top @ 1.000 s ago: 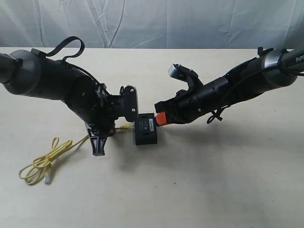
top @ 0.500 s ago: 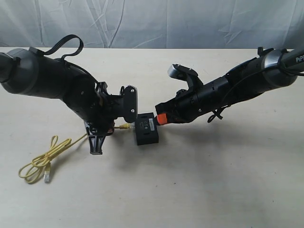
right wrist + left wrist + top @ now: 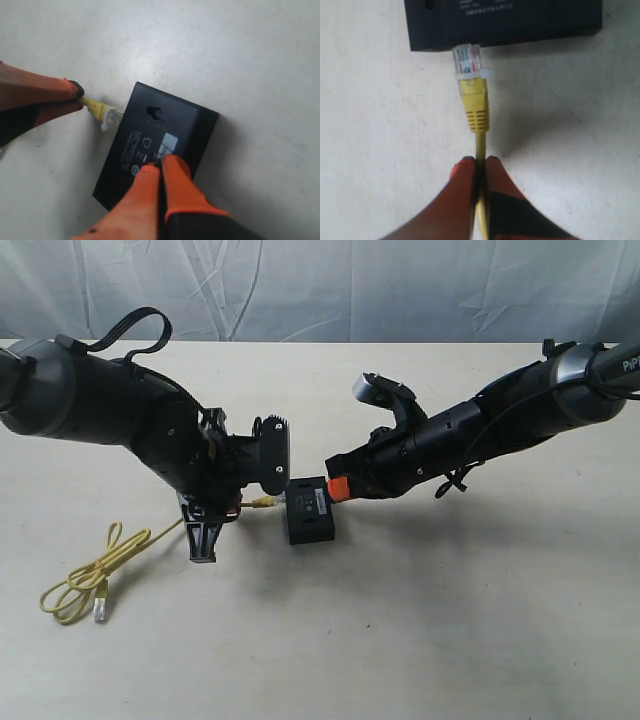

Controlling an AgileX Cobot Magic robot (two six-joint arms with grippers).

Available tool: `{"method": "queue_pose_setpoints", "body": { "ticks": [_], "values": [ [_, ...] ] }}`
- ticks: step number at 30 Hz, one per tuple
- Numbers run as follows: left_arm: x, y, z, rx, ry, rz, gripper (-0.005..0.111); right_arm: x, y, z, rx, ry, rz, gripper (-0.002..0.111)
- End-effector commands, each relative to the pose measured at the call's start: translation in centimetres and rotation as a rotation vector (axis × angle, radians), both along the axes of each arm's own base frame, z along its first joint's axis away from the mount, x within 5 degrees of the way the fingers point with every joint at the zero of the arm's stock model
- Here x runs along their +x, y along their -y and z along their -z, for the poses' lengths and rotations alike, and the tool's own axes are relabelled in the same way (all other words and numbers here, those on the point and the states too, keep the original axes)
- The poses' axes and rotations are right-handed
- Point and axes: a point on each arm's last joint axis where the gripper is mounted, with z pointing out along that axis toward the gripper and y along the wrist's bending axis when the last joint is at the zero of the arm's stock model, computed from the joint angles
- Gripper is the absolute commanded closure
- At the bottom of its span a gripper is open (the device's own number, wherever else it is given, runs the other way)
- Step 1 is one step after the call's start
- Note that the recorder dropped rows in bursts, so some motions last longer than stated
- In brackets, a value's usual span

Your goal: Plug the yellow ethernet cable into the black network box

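Note:
The black network box (image 3: 306,510) lies flat on the table, its white label up (image 3: 170,143). My left gripper (image 3: 479,165) is shut on the yellow ethernet cable (image 3: 481,145) just behind its clear plug (image 3: 468,61). The plug's tip meets the box's side face (image 3: 500,20); I cannot tell how far in it sits. The cable (image 3: 110,560) trails left into a loose coil, with its other plug (image 3: 100,612) on the table. My right gripper (image 3: 161,162) is shut with nothing between its fingers, the tips pressing on the box top by the label.
Both black arms lean in over the cream tabletop (image 3: 450,620) from either side. A wrinkled grey backdrop (image 3: 320,290) hangs behind the table's far edge.
The left gripper has kept the yellow plug at the box's side. The coil lies where it was. The right gripper stays on the box.

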Motion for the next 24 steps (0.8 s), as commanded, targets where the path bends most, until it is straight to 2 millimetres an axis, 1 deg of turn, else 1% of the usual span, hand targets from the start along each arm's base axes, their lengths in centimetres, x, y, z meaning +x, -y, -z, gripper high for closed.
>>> {"method": "queue_pose_setpoints", "body": {
  "ticks": [1,12,19,24],
  "values": [
    [0.0,0.1,-0.4,0.0,0.006,0.005,0.107,0.2,0.0,-0.2,0.007,0.011,-0.003,0.109],
    [0.0,0.1,-0.4,0.01,0.015,0.019,0.107,0.2,0.0,-0.2,0.005,0.012,-0.004,0.109],
    [0.0,0.1,0.6,0.023,-0.006,0.019,0.107,0.2,0.0,-0.2,0.005,0.012,-0.004,0.109],
    [0.1,0.2,0.6,0.013,0.005,0.019,0.107,0.2,0.0,-0.2,0.005,0.012,-0.004,0.109]
  ]
}}
